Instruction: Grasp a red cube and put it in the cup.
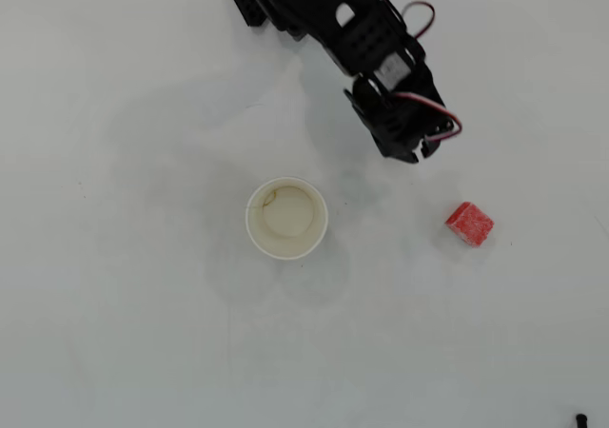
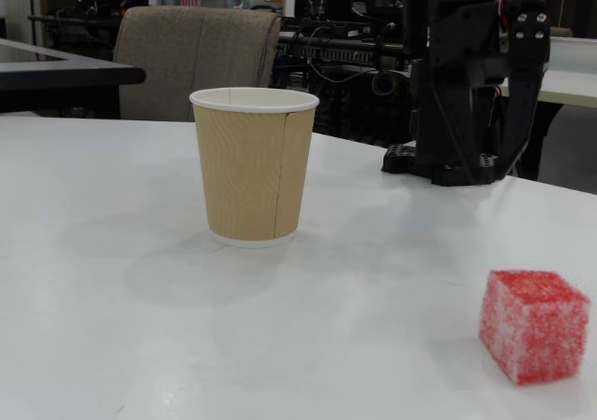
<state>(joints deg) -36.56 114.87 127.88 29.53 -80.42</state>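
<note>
From my remote station, the cube (image 1: 469, 223) sits on the white worktop (image 1: 114, 333), below and right of my end effector (image 1: 407, 149) in the overhead view, well apart from the cup (image 1: 286, 219) at centre. The end effector holds nothing; its opening I cannot tell.

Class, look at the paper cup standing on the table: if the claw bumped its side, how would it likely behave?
The cup is probably light: thin paper, and the overhead view shows it empty. Tall with a narrower base than rim, it may tip or slide on the smooth white table. Its ribbed wall likely dents under a squeeze.
</note>
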